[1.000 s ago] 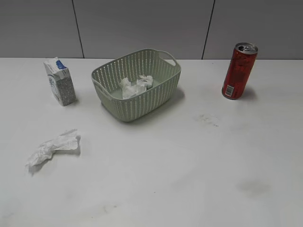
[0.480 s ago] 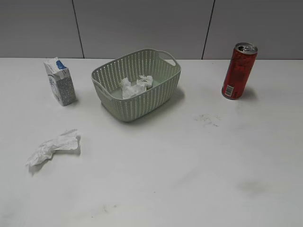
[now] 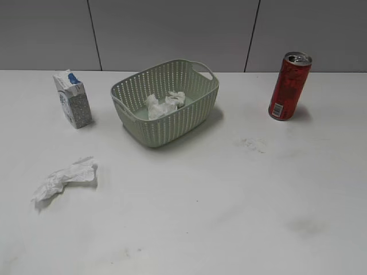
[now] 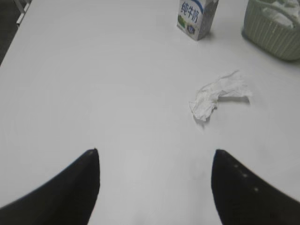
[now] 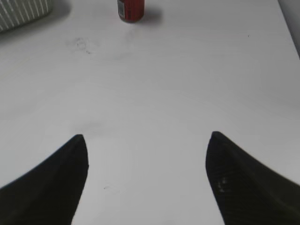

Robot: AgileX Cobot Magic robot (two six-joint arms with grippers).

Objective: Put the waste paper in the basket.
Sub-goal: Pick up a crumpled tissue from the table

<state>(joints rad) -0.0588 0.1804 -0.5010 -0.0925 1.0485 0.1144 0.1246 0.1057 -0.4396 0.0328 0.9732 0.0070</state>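
Note:
One crumpled white waste paper wad [image 3: 64, 177] lies on the table at the front left; it also shows in the left wrist view [image 4: 216, 93]. Two more wads [image 3: 165, 105] lie inside the pale green basket [image 3: 172, 123], which stands at the back middle; its corner shows in the left wrist view [image 4: 272, 33] and in the right wrist view [image 5: 23, 11]. My left gripper [image 4: 154, 152] is open and empty, above bare table short of the loose wad. My right gripper [image 5: 146, 136] is open and empty over bare table. Neither gripper shows in the exterior view.
A small white-and-blue carton [image 3: 73, 98] stands upright left of the basket, also in the left wrist view [image 4: 196, 18]. A red can [image 3: 289, 86] stands at the back right, also in the right wrist view [image 5: 130, 9]. The white table has faint smudges [image 3: 251, 143].

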